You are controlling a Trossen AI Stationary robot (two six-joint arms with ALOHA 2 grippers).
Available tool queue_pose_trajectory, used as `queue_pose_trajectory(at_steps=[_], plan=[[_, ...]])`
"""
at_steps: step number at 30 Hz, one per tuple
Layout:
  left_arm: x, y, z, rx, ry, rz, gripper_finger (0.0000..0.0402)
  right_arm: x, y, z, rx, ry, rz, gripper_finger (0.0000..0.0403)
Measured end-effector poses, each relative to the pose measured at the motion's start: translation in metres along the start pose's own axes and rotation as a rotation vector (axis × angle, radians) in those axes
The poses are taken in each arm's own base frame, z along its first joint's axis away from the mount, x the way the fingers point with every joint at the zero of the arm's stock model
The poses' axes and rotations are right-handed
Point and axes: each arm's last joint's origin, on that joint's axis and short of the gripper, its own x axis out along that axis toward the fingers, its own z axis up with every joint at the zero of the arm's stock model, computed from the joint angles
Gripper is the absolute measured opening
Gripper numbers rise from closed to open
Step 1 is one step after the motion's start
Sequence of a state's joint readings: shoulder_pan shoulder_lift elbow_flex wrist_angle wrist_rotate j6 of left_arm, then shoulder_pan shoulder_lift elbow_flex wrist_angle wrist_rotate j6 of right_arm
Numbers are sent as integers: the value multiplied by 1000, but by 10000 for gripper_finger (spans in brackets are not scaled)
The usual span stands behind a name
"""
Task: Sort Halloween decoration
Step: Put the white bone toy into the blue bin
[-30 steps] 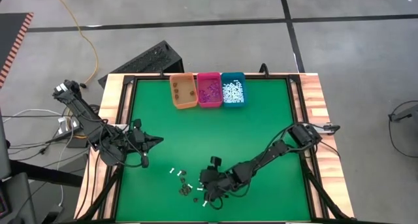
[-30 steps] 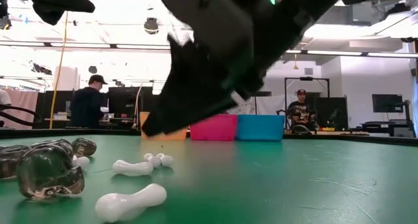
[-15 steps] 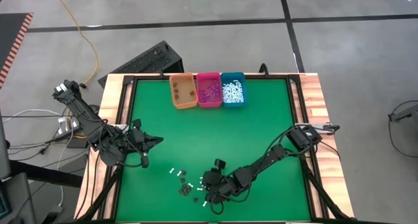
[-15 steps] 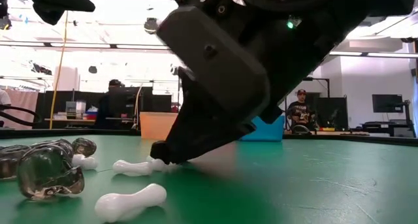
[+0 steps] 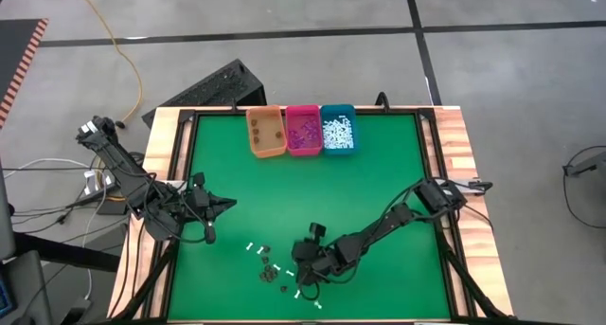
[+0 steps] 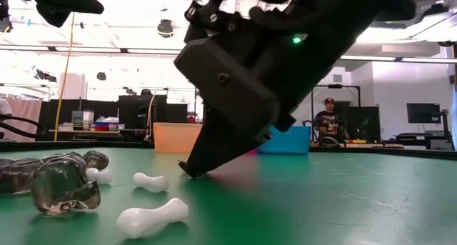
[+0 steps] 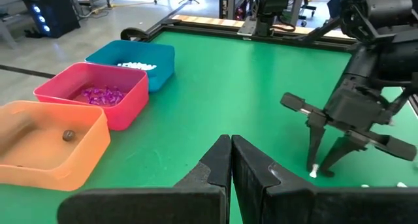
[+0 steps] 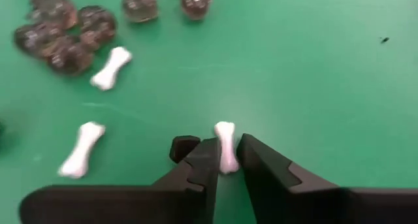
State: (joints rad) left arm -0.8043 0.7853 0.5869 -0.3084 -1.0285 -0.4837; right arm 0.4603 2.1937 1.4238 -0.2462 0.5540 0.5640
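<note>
Near the table's front edge lie the Halloween decoration pieces: white bone-shaped sticks (image 8: pixel 111 68) (image 6: pixel 152 216) and dark translucent skull bits (image 8: pixel 65 41) (image 6: pixel 61 184), all flat on the green mat. My right gripper (image 8: pixel 226 157) (image 5: pixel 301 276) has come down among them, its fingertips at the mat, and is closing about one white stick (image 8: pixel 225 145). My left gripper (image 7: pixel 231 160) (image 5: pixel 230 205) hangs shut over the table's left side, holding nothing. My right gripper has the white stick between its two fingers, which stand against its long sides (image 8: pixel 228 160) near its nearer end. The fingers slant down from the table's right and lie along the stick. Its far knob (image 8: pixel 224 128) pokes out past the fingertips, and the stick lies on the mat.
Three bins stand side by side at the far edge: an orange bin (image 5: pixel 266 133) with a few dark bits, a pink bin (image 5: pixel 303 129) with purple bits, and a teal bin (image 5: pixel 338 128) with white sticks. Green mat (image 5: pixel 379 173) lies between them and the pieces. A person shows beyond the table.
My right gripper has sunk to the mat and tipped steeper, its fingertips now down among the white sticks near the front edge.
</note>
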Motion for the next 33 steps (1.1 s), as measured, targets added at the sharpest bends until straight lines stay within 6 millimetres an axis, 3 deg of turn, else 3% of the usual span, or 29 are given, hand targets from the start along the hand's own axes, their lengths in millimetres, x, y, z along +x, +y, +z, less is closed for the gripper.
queue_pose_trajectory(at_steps=[9,19,28,33], plan=[[0,1,-2,15,14,7,0,7,-8,7,36,-23,-21,21],[0,2,-3,6,21,11,0,-4,-22,21,-8,-42,-65,16],[0,2,-4,11,24,13,0,-22,-73,50,-82,16,-166,16],[0,3,-5,23,31,15,0,-39,-124,58,-45,12,-223,16]])
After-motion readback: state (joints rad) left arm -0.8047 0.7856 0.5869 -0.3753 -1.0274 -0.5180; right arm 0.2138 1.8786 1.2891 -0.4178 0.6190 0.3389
